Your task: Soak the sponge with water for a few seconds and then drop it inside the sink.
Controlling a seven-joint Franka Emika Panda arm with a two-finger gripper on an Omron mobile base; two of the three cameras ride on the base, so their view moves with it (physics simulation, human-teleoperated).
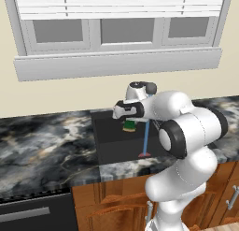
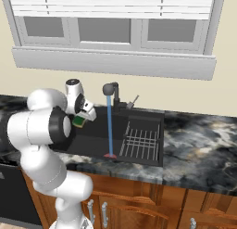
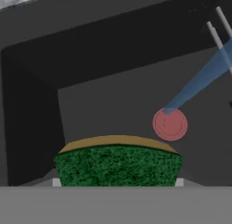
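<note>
Right now the two-finger gripper (image 1: 129, 124) is clamped on the small yellow sponge with its green scrub layer (image 1: 129, 127), holding it up over the large dark charcoal sink basin (image 2: 92, 142) but off to one side of the thin light-blue stream of water (image 2: 109, 126), so the soak looks not yet begun. Next, I reckon, the sponge must slide sideways under that stream, hold there briefly, then be released. Inside the basin sit a small red drain spot (image 3: 170, 124), where the water lands, and a wire dish rack (image 2: 141, 141).

Green-topped sponge (image 3: 118, 165) held over sink (image 3: 99, 105), beside water (image 3: 204, 78).
</note>
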